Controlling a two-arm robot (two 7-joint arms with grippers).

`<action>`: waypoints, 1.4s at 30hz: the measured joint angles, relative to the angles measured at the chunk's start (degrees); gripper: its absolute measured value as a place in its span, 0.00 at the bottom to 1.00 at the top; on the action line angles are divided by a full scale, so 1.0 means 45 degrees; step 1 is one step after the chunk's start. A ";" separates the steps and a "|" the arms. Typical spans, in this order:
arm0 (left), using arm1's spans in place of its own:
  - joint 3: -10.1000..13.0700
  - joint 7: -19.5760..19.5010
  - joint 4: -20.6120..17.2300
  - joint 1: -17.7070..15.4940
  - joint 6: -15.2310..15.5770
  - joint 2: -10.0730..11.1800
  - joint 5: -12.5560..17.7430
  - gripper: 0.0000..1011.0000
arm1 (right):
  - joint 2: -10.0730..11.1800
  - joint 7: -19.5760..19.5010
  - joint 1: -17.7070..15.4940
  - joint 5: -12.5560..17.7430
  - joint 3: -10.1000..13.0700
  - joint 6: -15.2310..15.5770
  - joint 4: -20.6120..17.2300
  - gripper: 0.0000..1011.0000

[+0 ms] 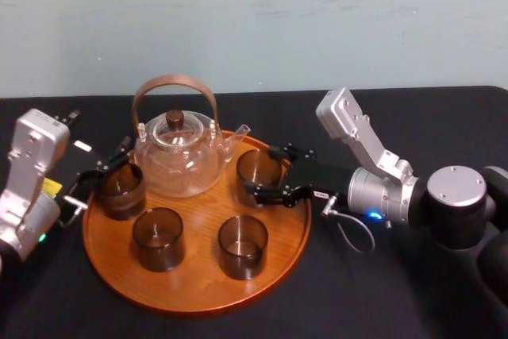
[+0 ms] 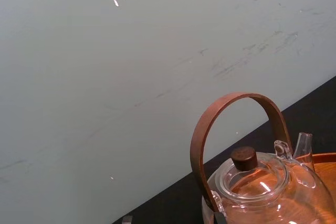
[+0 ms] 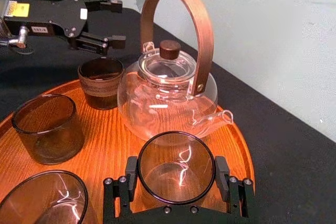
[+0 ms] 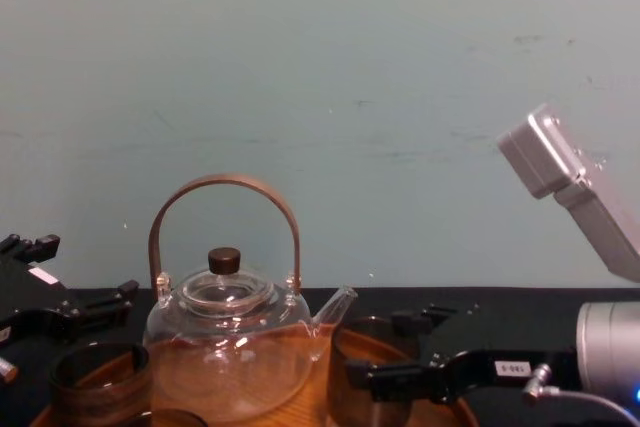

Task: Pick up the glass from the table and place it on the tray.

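Right end effector pinches the glass, upright over the tray by the teapot spout; whether its base is fully down is hidden. With that confirmed, spread evenly and back straight out. Left end effector is spread, idle by the squat cup.

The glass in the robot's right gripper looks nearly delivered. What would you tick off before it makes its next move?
1. The glass is upright and over the tray: ok.
2. The base of the glass is fully down on the wood: cannot tell, because the right gripper hides it.
3. The pads sit against both sides of the glass: ok.
4. The gap between the glass and the teapot spout: ok, close but apart.
5. The left gripper is out of the way, open by the brown cup across the tray: ok.
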 joint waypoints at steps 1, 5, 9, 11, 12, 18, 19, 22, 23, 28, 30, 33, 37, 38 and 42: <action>0.0000 0.0000 0.0000 -0.0001 0.0000 0.0000 0.0000 0.99 | -0.0017 -0.0003 0.0002 -0.0013 -0.0002 -0.0007 0.0031 0.89; 0.0001 0.0000 0.0000 0.0000 0.0000 0.0000 0.0000 0.99 | -0.0095 -0.0028 0.0006 -0.0102 -0.0012 -0.0039 0.0223 0.89; 0.0000 0.0000 0.0000 -0.0001 0.0000 0.0000 0.0000 0.99 | -0.0142 -0.0036 0.0001 -0.0162 -0.0011 -0.0058 0.0364 0.89; 0.0000 0.0000 0.0000 0.0000 0.0000 0.0000 0.0000 0.99 | -0.0169 -0.0038 -0.0005 -0.0189 -0.0008 -0.0060 0.0435 0.89; 0.0000 0.0000 0.0001 0.0000 0.0000 0.0000 0.0000 0.99 | -0.0173 -0.0036 -0.0007 -0.0196 -0.0004 -0.0060 0.0454 0.89; 0.0000 0.0000 0.0000 0.0000 0.0000 0.0000 -0.0001 0.99 | -0.0214 -0.0035 -0.0021 -0.0241 0.0022 -0.0064 0.0536 0.89; 0.0000 0.0000 0.0000 0.0000 0.0000 0.0000 -0.0001 0.99 | -0.0216 -0.0058 -0.0026 -0.0281 0.0022 -0.0059 0.0539 0.89; 0.0000 0.0000 0.0001 0.0000 0.0000 0.0000 0.0000 0.99 | -0.0213 -0.0117 -0.0033 -0.0356 0.0018 -0.0046 0.0536 0.89; 0.0001 0.0000 0.0000 0.0000 0.0000 0.0000 -0.0001 0.99 | -0.0212 -0.0117 -0.0034 -0.0355 0.0018 -0.0044 0.0535 0.89; 0.0001 0.0000 0.0000 -0.0001 0.0000 0.0000 -0.0001 0.99 | -0.0208 -0.0110 -0.0034 -0.0347 0.0018 -0.0037 0.0532 0.89; 0.0000 0.0000 0.0000 0.0000 0.0000 0.0000 0.0000 0.99 | -0.0206 -0.0107 -0.0034 -0.0344 0.0018 -0.0034 0.0531 0.89; 0.0000 0.0000 0.0000 0.0000 -0.0001 0.0000 -0.0001 0.99 | -0.0204 -0.0103 -0.0035 -0.0344 0.0017 -0.0016 0.0532 0.91; 0.0000 0.0000 0.0000 -0.0001 0.0000 0.0000 0.0000 0.99 | -0.0202 -0.0096 -0.0037 -0.0348 0.0014 -0.0006 0.0532 0.99; 0.0000 0.0000 0.0000 -0.0001 0.0000 0.0000 0.0000 0.99 | -0.0204 -0.0095 -0.0037 -0.0345 0.0014 -0.0006 0.0532 0.99; 0.0000 0.0000 0.0000 -0.0001 0.0000 0.0000 0.0000 0.99 | -0.0205 -0.0090 -0.0036 -0.0338 0.0015 -0.0006 0.0532 0.99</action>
